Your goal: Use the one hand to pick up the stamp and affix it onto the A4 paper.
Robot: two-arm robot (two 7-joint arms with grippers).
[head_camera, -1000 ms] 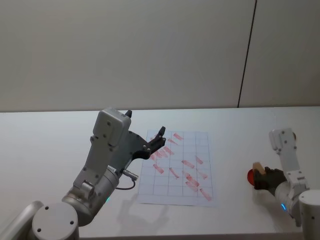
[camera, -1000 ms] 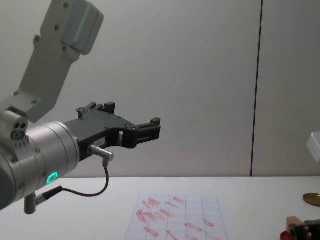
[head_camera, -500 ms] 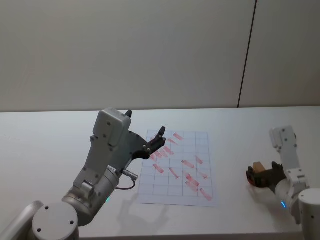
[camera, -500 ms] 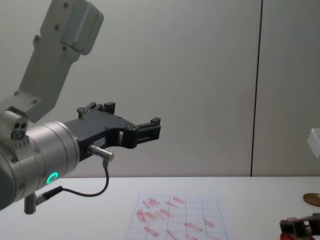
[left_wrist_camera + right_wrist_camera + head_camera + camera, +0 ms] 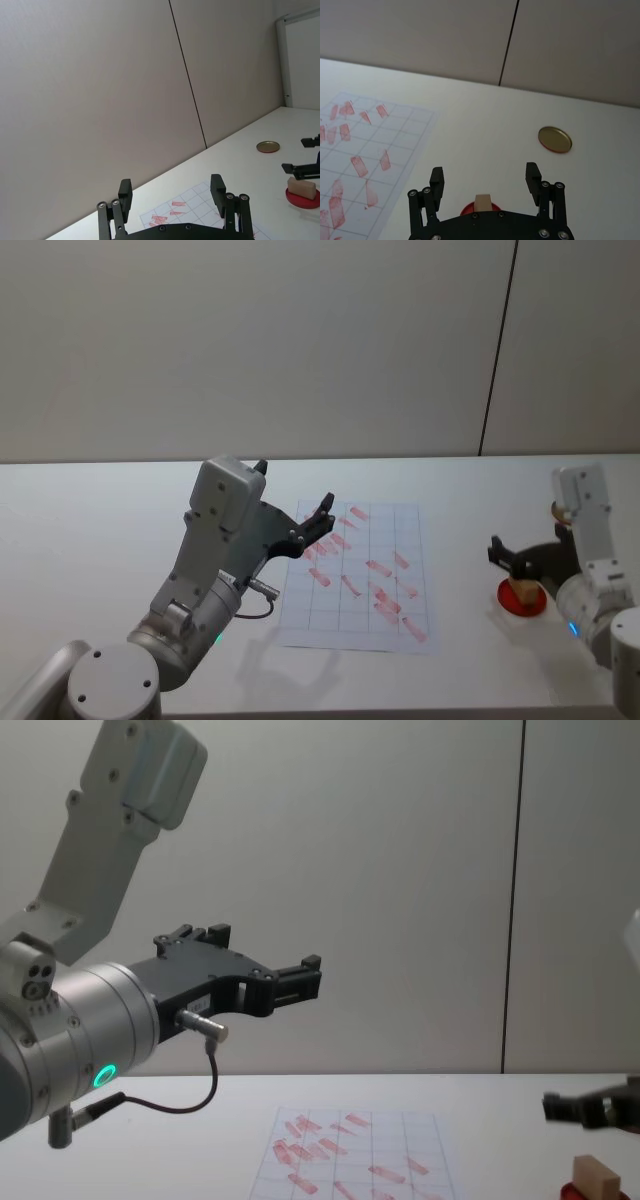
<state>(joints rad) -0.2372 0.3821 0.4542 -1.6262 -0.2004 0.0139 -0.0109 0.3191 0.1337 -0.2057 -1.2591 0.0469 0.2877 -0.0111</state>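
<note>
Right gripper (image 5: 512, 560), small and black on a slim white link, raised over the right part of the white counter (image 5: 90, 540). Fingers (image 5: 437, 181) spread wide apart, empty, gripping nothing. Directly below the gap between them: the stamp (image 5: 522, 588), a tan wooden block, upright on the flat red disc (image 5: 521, 599), clear of both fingers. In the chest view, the stamp (image 5: 594, 1179) low at the right edge, with the dark fingers (image 5: 585, 1108) above it and apart from it. In the right wrist view, the stamp's top (image 5: 482, 203) showing between the two open fingers, red disc (image 5: 466, 209) around its base.

Beyond the fingers, farther out on the counter: a round brass-coloured lid (image 5: 554, 138), well apart from the stamp. To the left of the right fingers: the A4 paper (image 5: 362, 575), flat on the counter, faint grid lines, many small red stamp marks (image 5: 378, 567) scattered over it. Paper well apart from disc and stamp.

Left gripper (image 5: 318, 519), big and black, with a silver wrist and green light ring (image 5: 103, 1075), held in the air above the paper's near left part. Fingers (image 5: 125, 192) open, holding nothing. Thin black cable (image 5: 185, 1105) looping under the wrist. From the left wrist view, stamp (image 5: 301, 187) on the disc far off, lid (image 5: 268, 146) beyond it.
</note>
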